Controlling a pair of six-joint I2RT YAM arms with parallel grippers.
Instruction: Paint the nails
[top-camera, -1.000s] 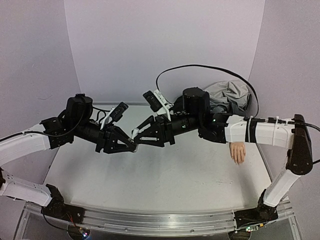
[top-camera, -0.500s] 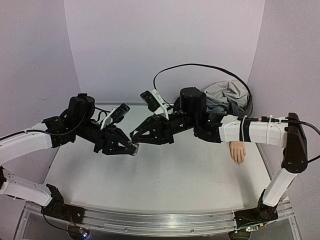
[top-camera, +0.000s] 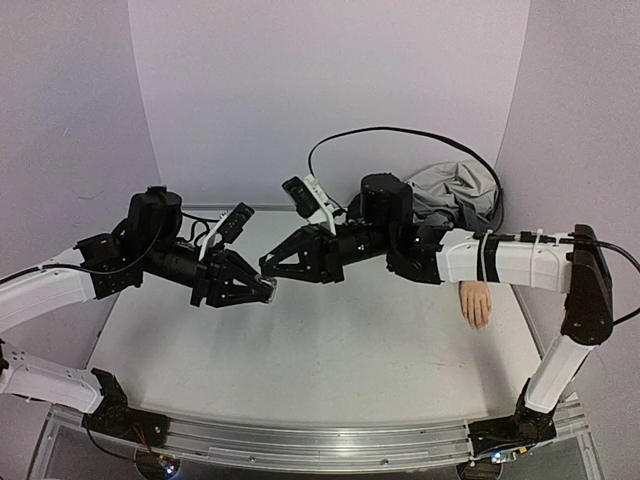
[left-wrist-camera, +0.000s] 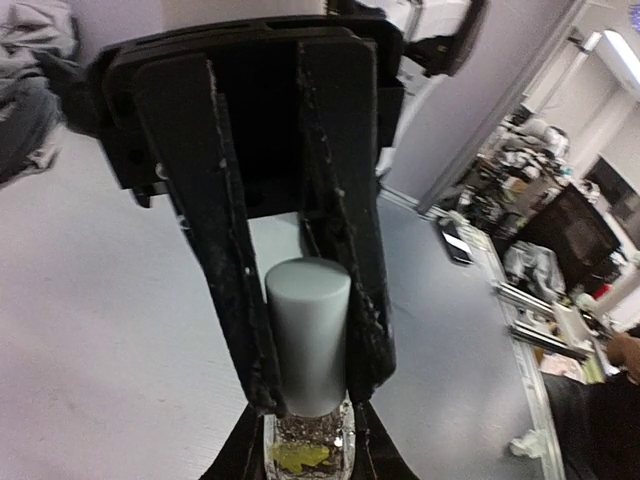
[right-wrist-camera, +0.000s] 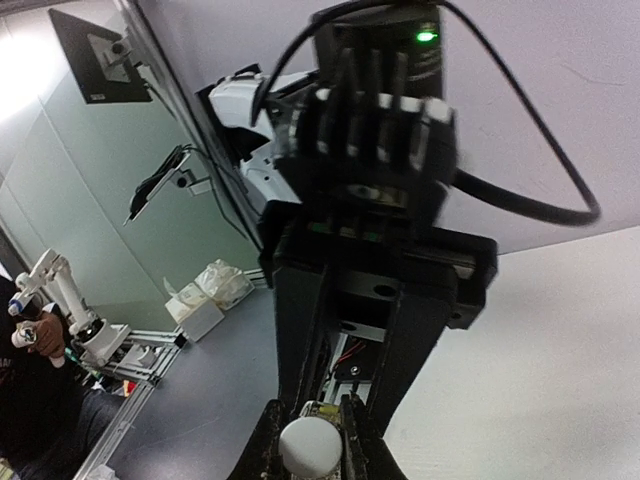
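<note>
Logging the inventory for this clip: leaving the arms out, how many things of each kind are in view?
mannequin hand: 1
white-capped clear bottle: 1
crumpled grey garment: 1
Total: 3

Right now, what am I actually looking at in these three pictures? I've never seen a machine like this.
These are two robot arms bolted at the near edge of a table. The wide picture comes from a fixed camera above and behind them. The other two come from small cameras on each wrist, looking out along that arm's fingers. The left gripper holds a small clear bottle above the table. The right gripper is closed on its white cap, so the two arms meet in the middle. On the table at the right lies a pale mannequin hand, the one meant for painting. There is crumpled grey cloth behind it.
</note>
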